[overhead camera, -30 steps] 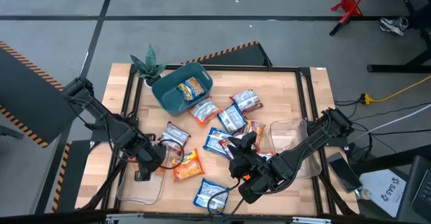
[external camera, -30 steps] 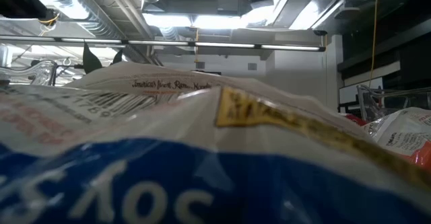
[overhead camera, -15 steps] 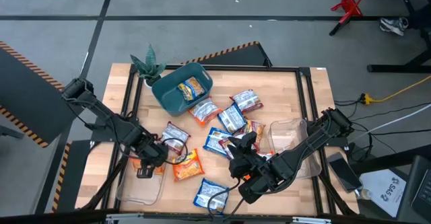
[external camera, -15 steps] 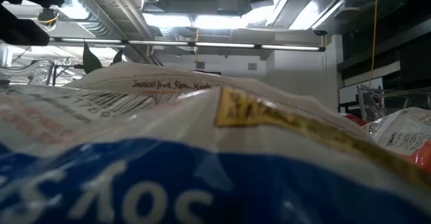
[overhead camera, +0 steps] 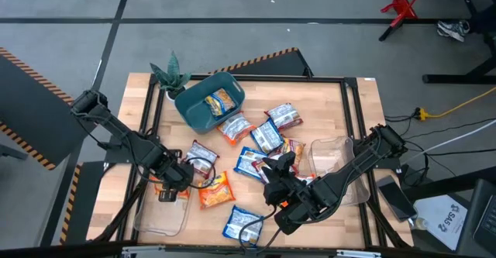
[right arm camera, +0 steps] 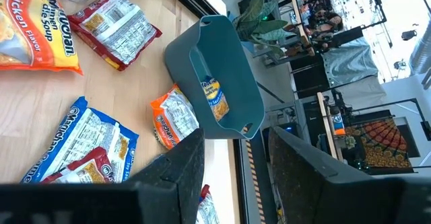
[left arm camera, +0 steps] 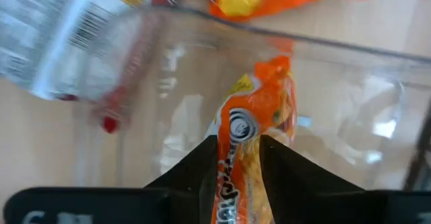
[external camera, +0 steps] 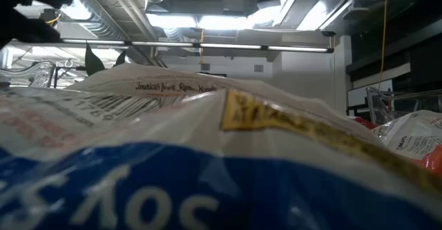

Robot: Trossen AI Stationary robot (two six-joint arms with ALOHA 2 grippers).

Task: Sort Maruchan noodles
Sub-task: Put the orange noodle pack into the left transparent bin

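My left gripper (overhead camera: 167, 190) points down over the near-left clear tray (overhead camera: 155, 215), opening to let go of an orange noodle packet (left arm camera: 252, 113) that reaches down inside the tray's wall (left arm camera: 316, 46). My right gripper (overhead camera: 279, 166) hovers open over the middle of the table; nothing is between its fingers (right arm camera: 236, 150). Several orange, blue-white and red-white packets lie flat on the wood, among them an orange one (overhead camera: 217, 190) and a blue-white one (overhead camera: 242, 223). One packet (overhead camera: 222, 101) lies in the teal bin (overhead camera: 203, 112). My left gripper is letting go of the orange packet's upper end (left arm camera: 237, 153) between its two fingers (left arm camera: 202, 173), coming from above and pointing down. The packet stands on edge and reaches below the fingers into the tray. Whether its lower end (left arm camera: 275, 72) touches the tray floor I cannot tell.
A second clear tray (overhead camera: 339, 165) sits at the right by my right arm. A small green plant (overhead camera: 170, 75) stands at the far left corner beside the bin. A blue-white packet (external camera: 207, 181) lies right against the low camera and blocks most of its view.
My left gripper has sunk a little toward the near-left clear tray with the orange packet and shifted slightly toward the table's far side. Its arm has come into the low view's upper left corner.
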